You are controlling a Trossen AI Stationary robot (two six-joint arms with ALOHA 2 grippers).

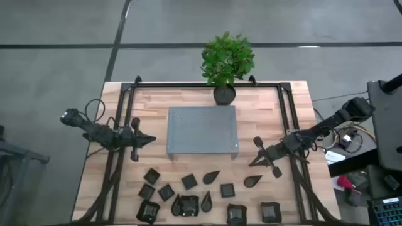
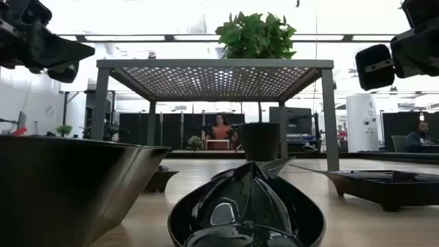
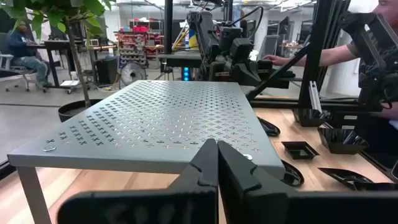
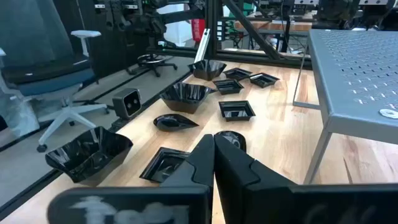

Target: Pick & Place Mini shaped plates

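The mini shaped plates point(image 1: 188, 198) are spread on the wooden table point(image 1: 113, 188) along its front edge, in front of the grey platform point(image 1: 201, 129). None is held. The left gripper point(image 1: 149, 140) is seen just left of the platform, with its fingers pressed together and nothing between them. The right gripper point(image 1: 253, 162) is seen just right of the platform's front corner, near a leaf-shaped plate point(image 1: 252, 181), fingers also together and empty. A potted plant point(image 1: 226, 63) is placed behind the platform.
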